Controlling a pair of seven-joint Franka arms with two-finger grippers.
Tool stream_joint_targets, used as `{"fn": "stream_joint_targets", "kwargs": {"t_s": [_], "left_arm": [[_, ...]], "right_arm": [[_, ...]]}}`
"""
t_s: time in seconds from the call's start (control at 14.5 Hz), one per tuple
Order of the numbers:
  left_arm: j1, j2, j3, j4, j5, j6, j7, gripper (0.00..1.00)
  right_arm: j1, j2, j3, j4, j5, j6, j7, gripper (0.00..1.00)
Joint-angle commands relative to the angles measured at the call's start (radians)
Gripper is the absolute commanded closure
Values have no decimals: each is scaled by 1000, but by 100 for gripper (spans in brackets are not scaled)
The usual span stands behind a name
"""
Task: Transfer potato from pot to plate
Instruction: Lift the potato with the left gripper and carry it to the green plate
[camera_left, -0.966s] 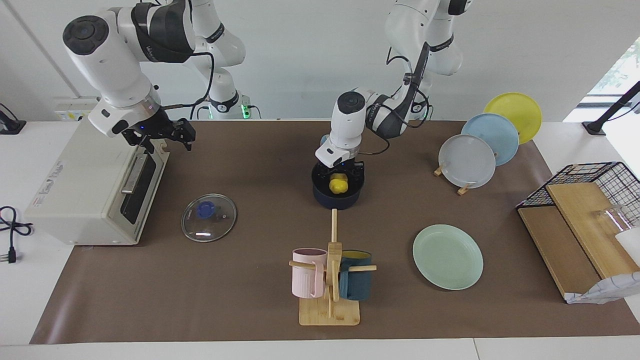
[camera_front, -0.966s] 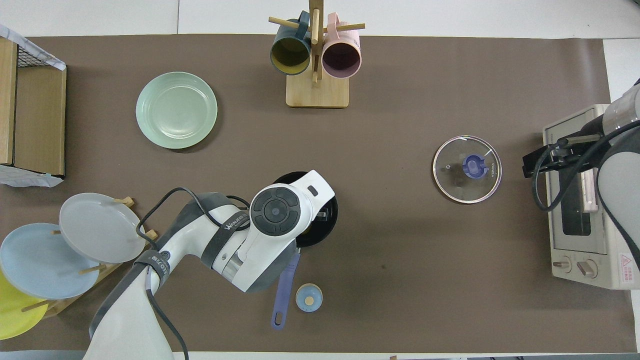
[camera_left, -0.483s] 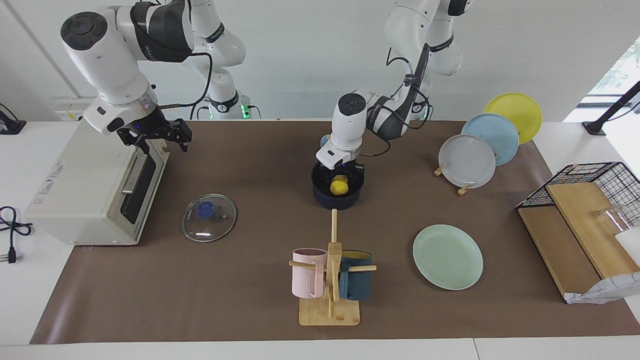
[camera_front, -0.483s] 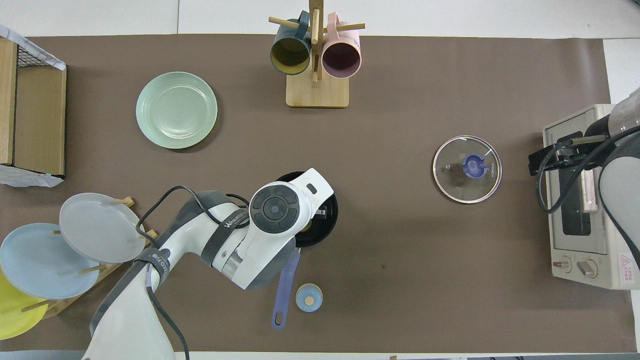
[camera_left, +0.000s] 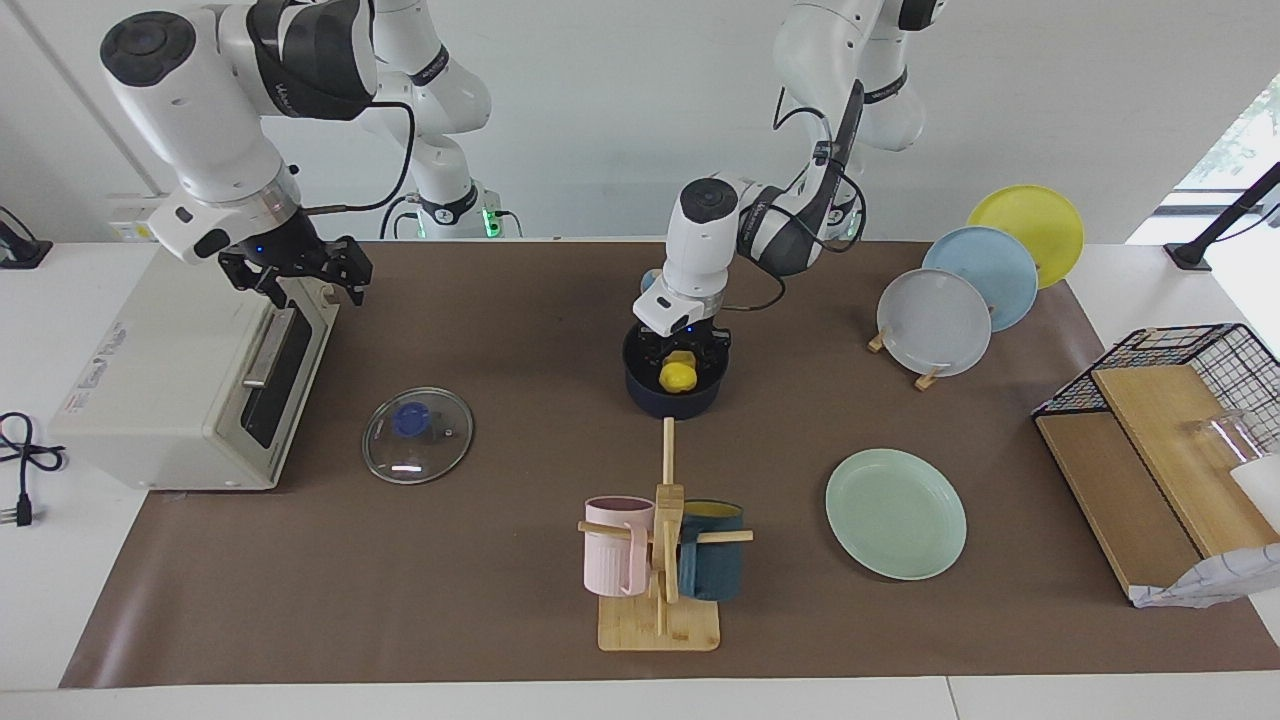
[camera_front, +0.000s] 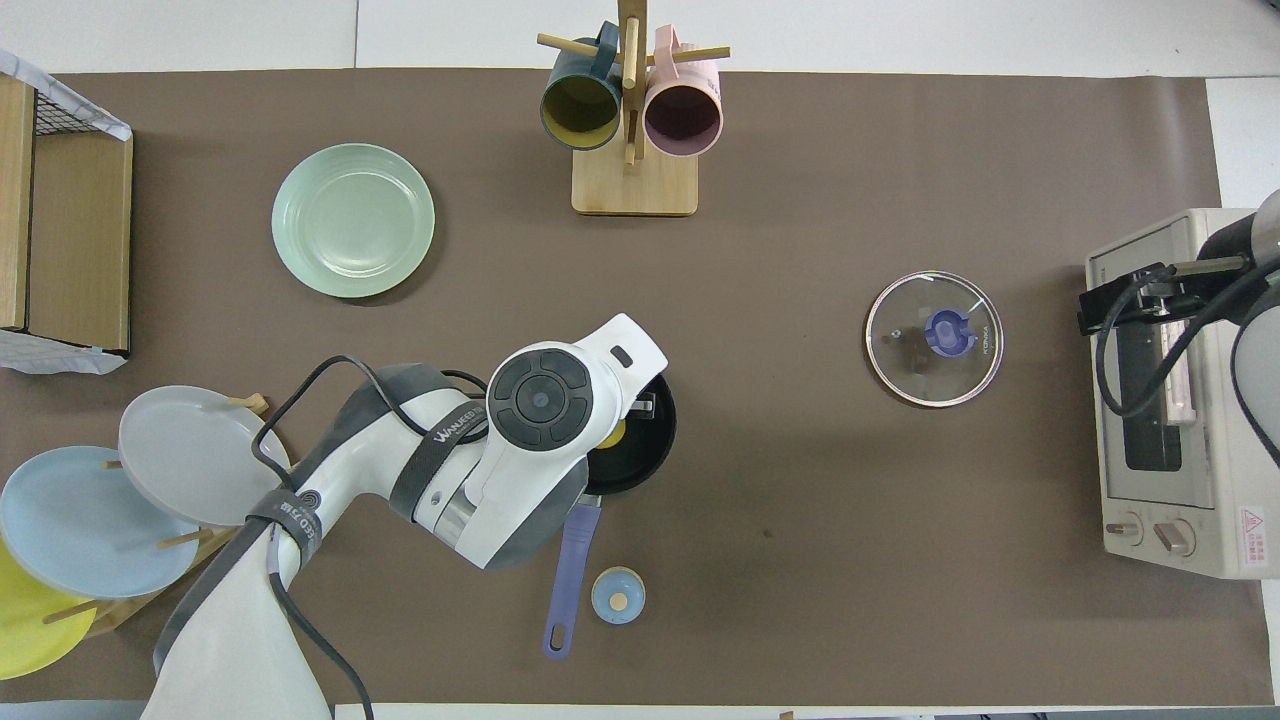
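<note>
L gripper (camera_left: 681, 362) is down in the mouth of the pot (camera_left: 672, 397), fingers clamped on the potato (camera_left: 679, 375). Potato sits between the dark fingers at about rim level; can't tell if it's touching the pot bottom. In the overhead view the L wrist covers most of the pot, only a sliver of yellow potato (camera_front: 612, 434) shows next to the black inside of the pot (camera_front: 645, 450). Pot handle (camera_front: 568, 580) points toward the robots, w/ a small blue round knob-like item (camera_front: 618, 595) just beside it on the mat.

Plate (camera_left: 895, 512) lies flat on the brown mat, farther from the robots than the pot and toward the L arm's end of the table, well apart from the pot. Nothing on it.

R gripper (camera_left: 295, 270) hangs over the top front edge of the toaster oven (camera_left: 190, 380) at the R arm's end, fingers apart, holding nothing; arm waits there.

Glass lid (camera_left: 417, 435) w/ blue knob lies flat on the mat between oven and pot. Mug rack (camera_left: 660, 560) w/ a pink and a dark teal mug stands farther from the robots than the pot. Plate stand w/ grey, blue, yellow plates (camera_left: 933, 322) is near the L arm's base.
</note>
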Motion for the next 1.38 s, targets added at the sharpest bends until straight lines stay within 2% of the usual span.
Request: {"fn": "stream_joint_targets", "kwargs": {"t_s": [0.0,0.14,0.34,0.55,0.76,0.97,1.17,1.31], "left_arm": [[51,-75,1,74,9,-167,13,100],[93,-80,1,161,-18,-266,24,100],[215,-64,3,327,-87,-417,123,100],[367,6,4,478,-103,-517,260,100],[488,43,7,489,-98,-485,453,100],[551,152,7,486,-80,-333,564,100],[567,270,7,486,-67,-230,596,100],[559,311,9,461,-64,-154,598,100]], "right_arm": [[-18,14,16,29,-3,-23,12,0],[-18,14,10,31,-2,-29,16,0],[-18,15,8,38,6,-23,17,0],[-18,26,3,69,-5,-21,17,0],[-17,21,-17,61,4,-29,17,0],[-17,20,-17,61,6,-21,14,0],[-11,15,-17,47,7,-28,14,0],[-11,15,-18,47,7,-28,14,0]]}}
